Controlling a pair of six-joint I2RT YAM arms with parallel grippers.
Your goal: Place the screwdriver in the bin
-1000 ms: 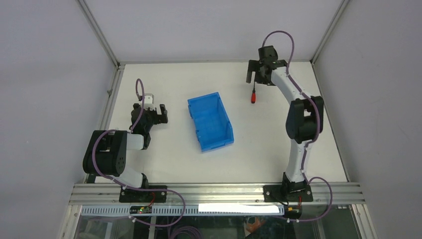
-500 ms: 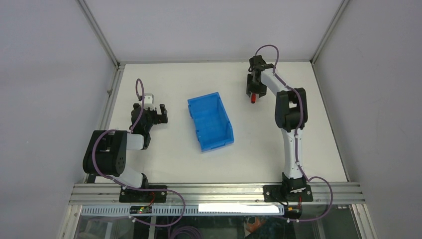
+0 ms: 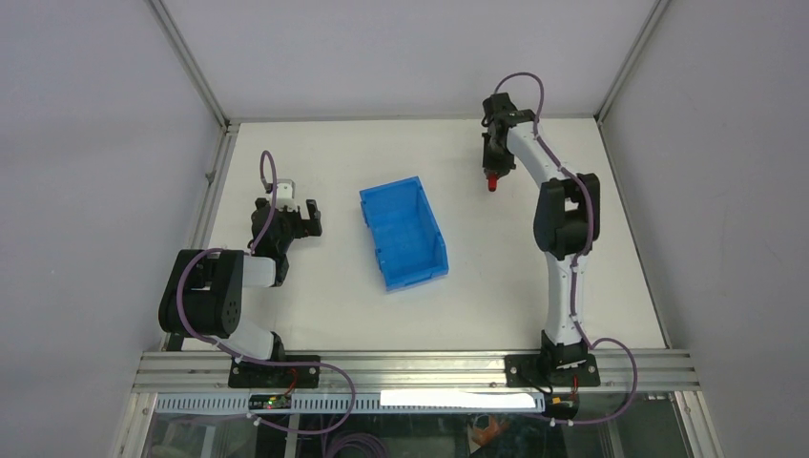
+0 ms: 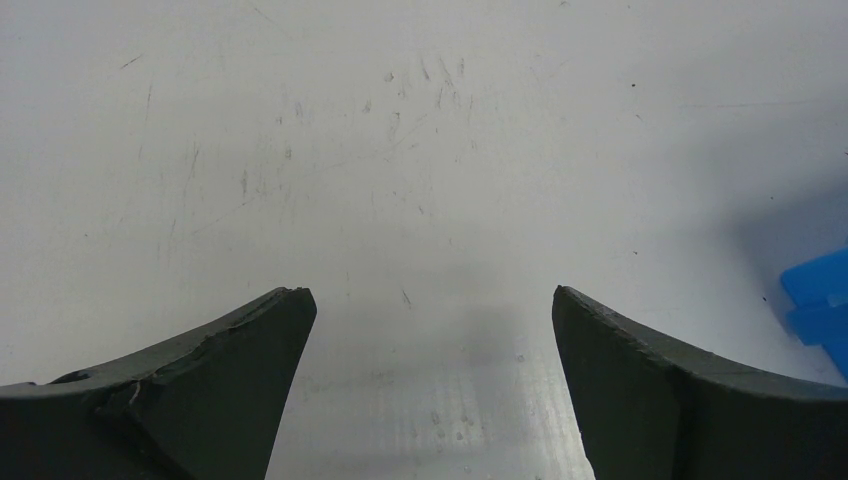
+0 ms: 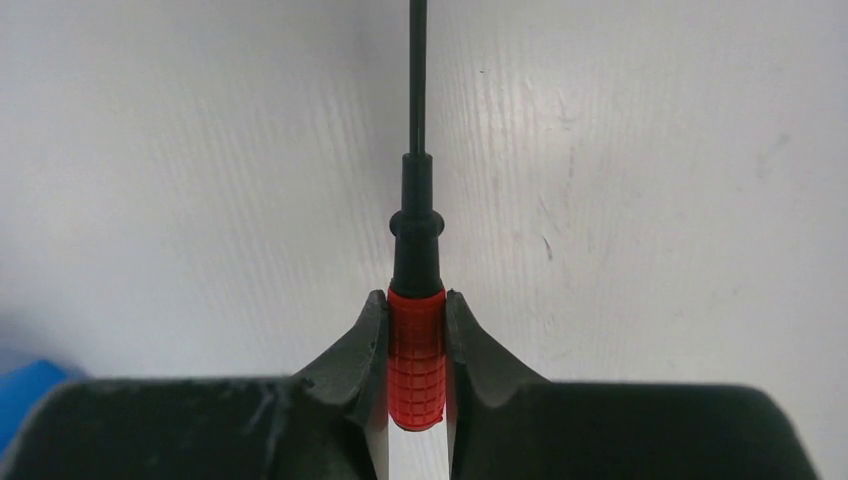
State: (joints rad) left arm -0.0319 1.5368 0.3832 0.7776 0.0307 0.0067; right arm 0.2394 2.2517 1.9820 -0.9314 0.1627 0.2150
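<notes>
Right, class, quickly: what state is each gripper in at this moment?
Left gripper: open, holding nothing.
Right gripper: closed on the screwdriver, gripping its red handle.

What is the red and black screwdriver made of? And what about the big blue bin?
The screwdriver has a red handle that looks like matte plastic or rubber, because a little grid pattern is moulded into it. Its thin dark shaft is probably metal, though it is too dark to be sure. The bin looks like hard, bright blue plastic, smooth with moulded ridges on its walls.
</notes>
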